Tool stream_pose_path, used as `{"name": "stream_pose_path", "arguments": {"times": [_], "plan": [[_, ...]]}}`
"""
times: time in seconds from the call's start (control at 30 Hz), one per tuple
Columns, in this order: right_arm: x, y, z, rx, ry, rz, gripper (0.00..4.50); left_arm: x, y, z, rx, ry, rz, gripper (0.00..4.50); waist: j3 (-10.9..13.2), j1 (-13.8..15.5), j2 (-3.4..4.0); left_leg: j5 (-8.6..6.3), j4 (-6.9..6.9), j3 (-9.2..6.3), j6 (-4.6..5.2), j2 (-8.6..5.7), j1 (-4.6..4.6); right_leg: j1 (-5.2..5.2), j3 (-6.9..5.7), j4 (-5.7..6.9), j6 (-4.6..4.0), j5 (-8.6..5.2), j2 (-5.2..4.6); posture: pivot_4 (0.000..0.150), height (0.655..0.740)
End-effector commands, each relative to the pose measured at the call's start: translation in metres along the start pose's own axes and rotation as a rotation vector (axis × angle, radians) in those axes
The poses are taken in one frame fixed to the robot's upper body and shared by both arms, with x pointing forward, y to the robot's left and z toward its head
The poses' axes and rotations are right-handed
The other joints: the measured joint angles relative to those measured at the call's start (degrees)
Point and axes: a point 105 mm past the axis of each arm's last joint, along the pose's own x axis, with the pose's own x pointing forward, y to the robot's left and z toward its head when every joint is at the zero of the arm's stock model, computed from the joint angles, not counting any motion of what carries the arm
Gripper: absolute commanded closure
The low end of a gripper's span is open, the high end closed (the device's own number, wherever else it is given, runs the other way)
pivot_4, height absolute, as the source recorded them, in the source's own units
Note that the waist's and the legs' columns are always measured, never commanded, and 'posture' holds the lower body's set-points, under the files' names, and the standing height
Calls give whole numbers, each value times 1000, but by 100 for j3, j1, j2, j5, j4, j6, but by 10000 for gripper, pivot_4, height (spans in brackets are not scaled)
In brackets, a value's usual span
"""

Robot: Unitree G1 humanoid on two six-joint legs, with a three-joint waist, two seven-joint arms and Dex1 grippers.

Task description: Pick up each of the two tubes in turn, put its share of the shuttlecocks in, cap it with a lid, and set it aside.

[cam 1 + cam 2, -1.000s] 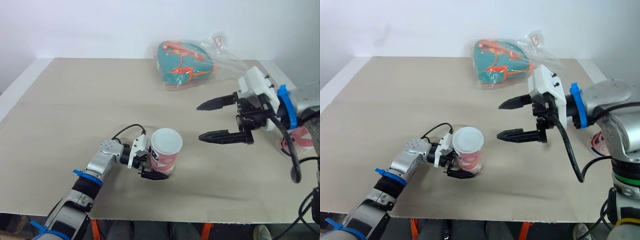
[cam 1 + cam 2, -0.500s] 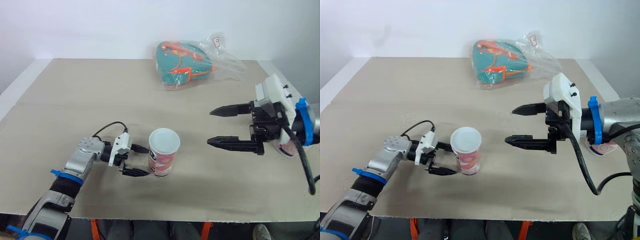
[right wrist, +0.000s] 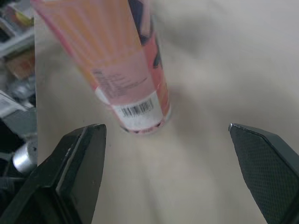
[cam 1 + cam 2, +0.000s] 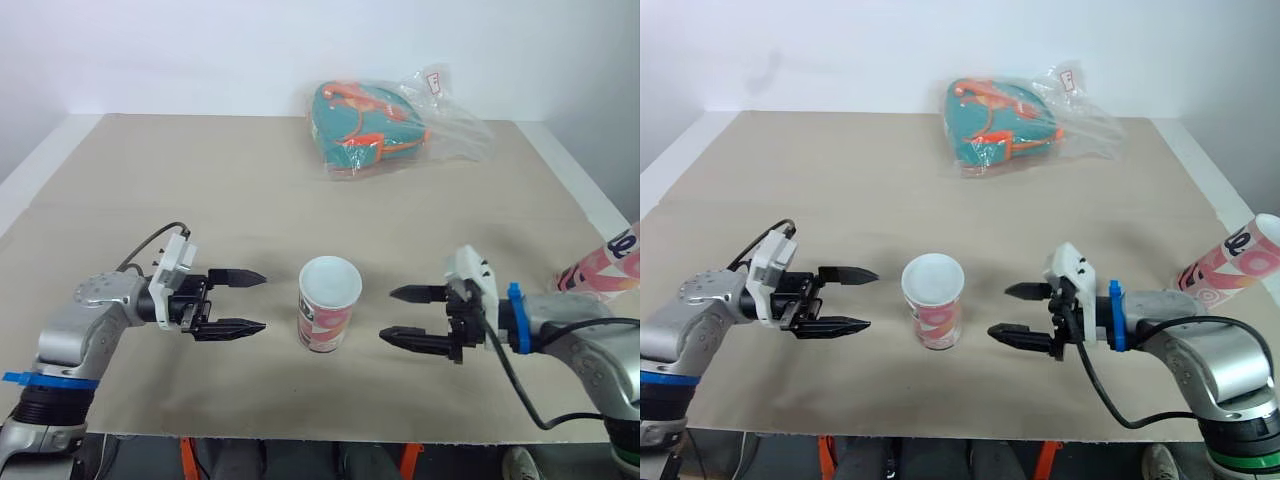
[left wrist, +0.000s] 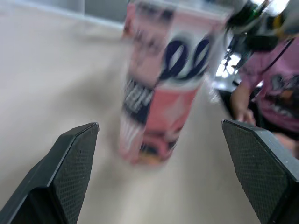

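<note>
A pink printed tube with a white lid (image 4: 328, 303) stands upright near the table's front middle; it is also the tube (image 5: 163, 84) in the left wrist view and the tube (image 3: 124, 60) in the right wrist view. My left gripper (image 4: 254, 301) is open just to its left, a short gap away, with nothing between its fingers. My right gripper (image 4: 399, 315) is open to the tube's right, likewise apart from it. A second pink tube (image 4: 603, 268) stands at the table's right edge.
A teal and orange bag in clear plastic wrap (image 4: 385, 125) lies at the back of the beige table (image 4: 150, 210). In the left wrist view a person in a pink top (image 5: 275, 88) sits beyond the table.
My left gripper has drawn back from the capped tube to the left. My right gripper has dropped from mid-air to tube height on the tube's right. The second tube now shows at the right edge.
</note>
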Motion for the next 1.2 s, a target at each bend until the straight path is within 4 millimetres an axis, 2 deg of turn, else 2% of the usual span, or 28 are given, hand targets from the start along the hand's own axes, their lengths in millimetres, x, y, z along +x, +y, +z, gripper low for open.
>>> {"name": "stream_pose_path", "arguments": {"times": [0.03, 0.23, 0.43, 0.7, 0.97, 1.2], "plan": [[14, 1, 4, -49, -6, 45, 0, -6, -12, 7, 38, 65, -24, 1447, 10, -11, -17, 0, 0, 0, 0, 1, 1, 0, 0, 0, 0, 0, 2, 1500, 7387], [28, 5, 4, -82, 9, 118, 0, -19, -9, 2, 80, 146, 13, 1447, 20, -3, -28, 0, -1, 6, 0, 10, 3, -6, 0, 0, -12, 3, 6, 1500, 7387], [40, 6, 10, -124, -4, 160, 0, -19, -11, -2, 81, 148, 7, 1447, 21, -1, -30, -2, -2, 7, -2, 11, 2, -7, 0, 0, -13, 2, 5, 1500, 7387], [48, 10, 19, -152, -24, 219, 0, -25, -11, 7, 102, 115, 47, 1447, 22, -1, -31, -3, -2, 7, -4, 11, 1, -7, -1, 0, -14, 1, 6, 1500, 7387], [57, 12, 23, -162, -39, 251, 0, -16, -13, 36, 149, -15, 76, 1447, 22, 1, -32, -3, 0, 6, -5, 12, 1, -5, -3, 0, -12, 3, 6, 1500, 7387], [65, 10, 28, -178, -59, 263, 0, -14, -12, 39, 159, -15, 80, 1447, 22, 0, -32, -3, 0, 6, -4, 12, 2, -6, -2, 0, -12, 4, 8, 1500, 7387]]}}
